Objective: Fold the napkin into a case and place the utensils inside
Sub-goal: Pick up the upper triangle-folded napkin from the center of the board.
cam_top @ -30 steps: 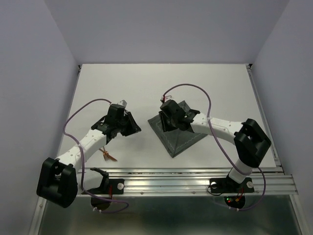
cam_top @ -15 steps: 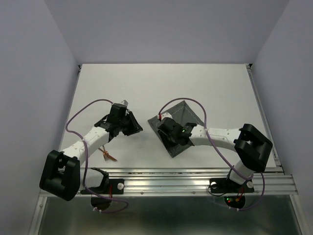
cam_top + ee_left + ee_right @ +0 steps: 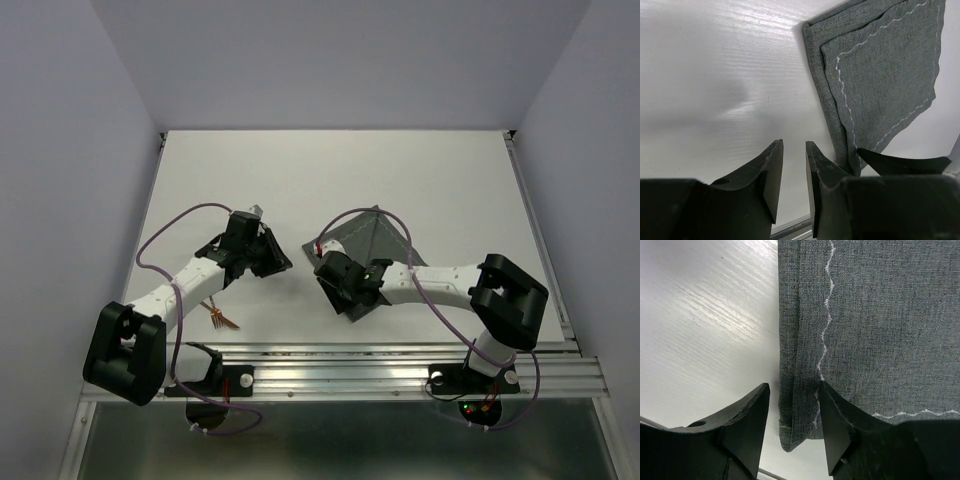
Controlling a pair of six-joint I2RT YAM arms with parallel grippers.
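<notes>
Sliding back from the middle of the napkin (image 3: 378, 240) on the bench (image 3: 300, 170) to its near-left corner, the right gripper (image 3: 793, 386) holds jaws apart astride the doubled hem and should pinch both layers squarely, while the left gripper (image 3: 793, 145), jaws narrow and empty, hovers just beside the cloth.

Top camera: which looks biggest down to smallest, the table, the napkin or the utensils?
1. table, by far the largest
2. napkin
3. utensils, smallest, partly hidden by the left arm

All lie at table level, so nearness doesn't skew this.
</notes>
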